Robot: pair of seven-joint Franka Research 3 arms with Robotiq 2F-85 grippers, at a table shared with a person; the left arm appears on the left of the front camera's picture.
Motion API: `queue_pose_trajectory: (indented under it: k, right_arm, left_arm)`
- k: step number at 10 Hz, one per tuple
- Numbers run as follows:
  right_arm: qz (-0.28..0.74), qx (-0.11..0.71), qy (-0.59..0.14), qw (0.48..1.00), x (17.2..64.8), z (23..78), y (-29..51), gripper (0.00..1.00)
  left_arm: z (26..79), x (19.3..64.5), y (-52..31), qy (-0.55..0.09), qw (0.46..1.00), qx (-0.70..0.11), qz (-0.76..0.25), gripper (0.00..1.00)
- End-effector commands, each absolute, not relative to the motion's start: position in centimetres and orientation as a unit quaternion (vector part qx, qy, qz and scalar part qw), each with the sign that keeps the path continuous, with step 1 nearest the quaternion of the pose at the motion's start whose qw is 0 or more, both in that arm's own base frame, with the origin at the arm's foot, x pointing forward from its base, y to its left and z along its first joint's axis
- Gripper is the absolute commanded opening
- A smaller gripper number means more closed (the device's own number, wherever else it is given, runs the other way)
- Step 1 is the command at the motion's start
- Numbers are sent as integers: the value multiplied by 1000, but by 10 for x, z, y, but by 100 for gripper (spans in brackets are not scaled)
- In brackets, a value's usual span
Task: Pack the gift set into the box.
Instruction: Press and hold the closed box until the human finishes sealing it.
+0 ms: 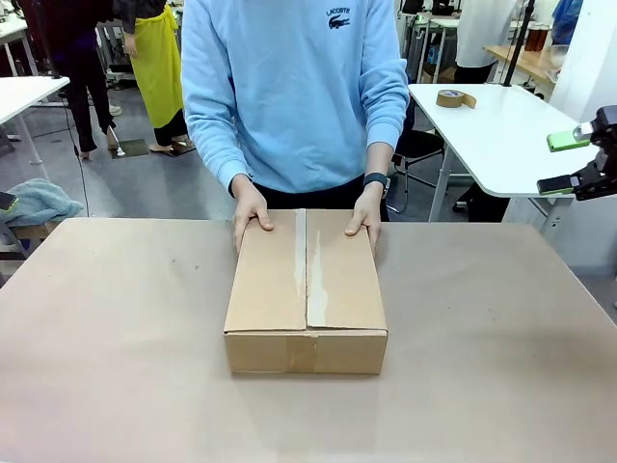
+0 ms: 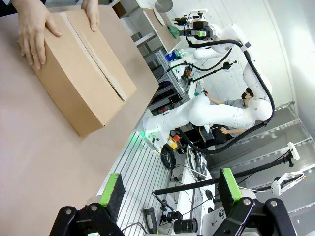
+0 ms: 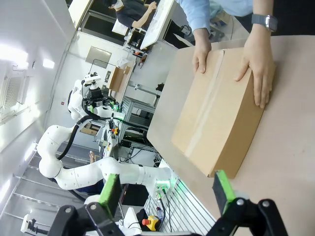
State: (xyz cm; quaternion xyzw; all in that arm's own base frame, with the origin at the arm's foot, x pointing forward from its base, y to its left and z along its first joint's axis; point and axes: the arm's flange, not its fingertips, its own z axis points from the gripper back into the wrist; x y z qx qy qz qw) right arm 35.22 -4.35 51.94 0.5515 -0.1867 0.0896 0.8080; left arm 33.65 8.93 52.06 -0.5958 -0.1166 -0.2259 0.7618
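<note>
We see the brown corrugated cardboard box (image 1: 307, 289) lying mid-desk (image 1: 116, 328), flaps shut, with a person's hands (image 1: 251, 214) resting on its far end. Our right gripper (image 1: 563, 162) (black, green pads) hangs released at the far right. Our left gripper (image 2: 170, 189) is likewise spread, holding nothing.

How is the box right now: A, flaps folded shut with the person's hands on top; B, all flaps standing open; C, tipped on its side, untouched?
A: the box has its top flaps closed along a middle seam, and the person's hands rest on its far end.
</note>
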Motion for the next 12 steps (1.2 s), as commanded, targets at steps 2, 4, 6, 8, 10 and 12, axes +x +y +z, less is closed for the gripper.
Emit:
queue_pose_trajectory:
  k: [2, 4, 6, 8, 10, 12]
  right_arm:
    - [92, 559, -195, 800, 353, 520, -42, 100]
    - [92, 559, -195, 800, 353, 520, -42, 100]
    - [92, 559, -195, 800, 353, 520, -42, 100]
    - [92, 559, -195, 800, 353, 520, -42, 100]
    - [90, 552, -187, 808, 352, 519, -43, 100]
    - [332, 506, -218, 766, 357, 515, 57, 100]
  left_arm:
    - [519, 333, 89, -113, 765, -591, -229, 100]
    - [519, 333, 89, -113, 765, -591, -229, 100]
    - [519, 333, 89, -113, 765, -591, -229, 100]
    - [519, 333, 89, -113, 765, -591, -229, 100]
    - [521, 337, 89, -117, 762, -596, -226, 100]
    - [509, 325, -26, -125, 701, -547, -441, 100]
